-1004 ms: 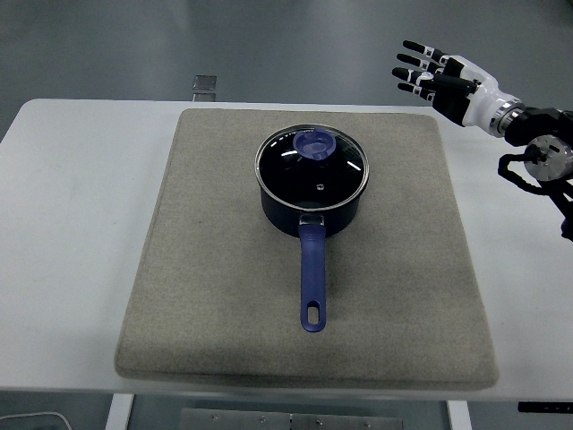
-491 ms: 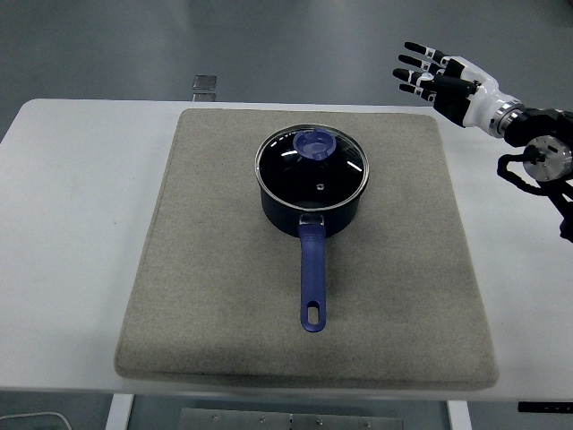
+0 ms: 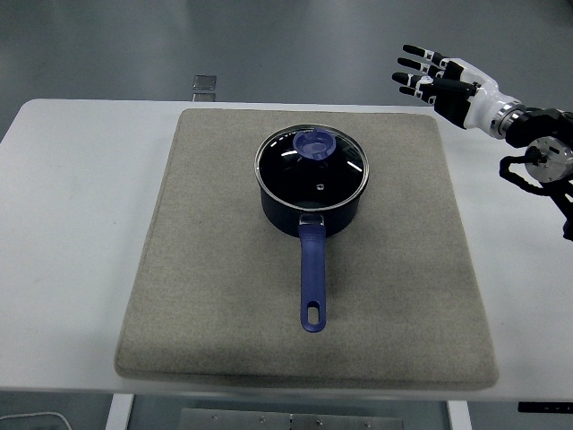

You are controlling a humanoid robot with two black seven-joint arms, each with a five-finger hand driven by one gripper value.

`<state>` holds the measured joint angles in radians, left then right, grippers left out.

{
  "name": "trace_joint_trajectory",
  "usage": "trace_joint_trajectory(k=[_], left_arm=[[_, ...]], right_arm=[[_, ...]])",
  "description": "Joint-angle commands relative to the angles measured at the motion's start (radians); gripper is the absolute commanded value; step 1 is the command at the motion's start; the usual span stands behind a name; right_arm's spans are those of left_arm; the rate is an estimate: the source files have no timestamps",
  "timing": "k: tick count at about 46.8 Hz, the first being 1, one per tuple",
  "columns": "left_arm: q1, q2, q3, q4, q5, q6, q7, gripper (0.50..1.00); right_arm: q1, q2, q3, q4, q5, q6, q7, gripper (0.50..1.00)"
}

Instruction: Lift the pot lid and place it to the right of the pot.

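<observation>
The pot lid [image 3: 312, 166] is seen seated on the pot [image 3: 311, 202] mid-mat, down and left of the right hand [image 3: 436, 77], which is held empty with fingers spread, well apart

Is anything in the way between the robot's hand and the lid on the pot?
No, nothing visible is. The right hand hangs open past the mat's far right corner, and only bare mat lies between it and the lid. The spot right of the pot is bare mat too.
</observation>
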<state>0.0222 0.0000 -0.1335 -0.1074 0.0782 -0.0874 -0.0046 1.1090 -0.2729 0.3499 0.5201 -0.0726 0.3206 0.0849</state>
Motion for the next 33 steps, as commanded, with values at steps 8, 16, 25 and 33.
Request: trace_joint_trajectory(k=[8,16,25,33], left_arm=[[-0.001,0.0,0.0,0.0,0.0,0.0,0.0,1.0],[-0.001,0.0,-0.001,0.0,0.0,0.0,0.0,1.0],[-0.001,0.0,-0.001,0.0,0.0,0.0,0.0,1.0],[0.001,0.0,0.0,0.0,0.0,0.0,0.0,1.0]], right_arm=[[0.022,-0.014,-0.003,0.009,-0.082,0.002,0.042,0.934],[0.038,-0.031,-0.014,0.029,-0.128,0.026,0.042,0.934],[0.054,-0.049,-0.02,0.035,-0.213,0.051,0.044,0.932],[0.068,-0.049,-0.022,0.041,-0.332,0.07,0.064,0.93]])
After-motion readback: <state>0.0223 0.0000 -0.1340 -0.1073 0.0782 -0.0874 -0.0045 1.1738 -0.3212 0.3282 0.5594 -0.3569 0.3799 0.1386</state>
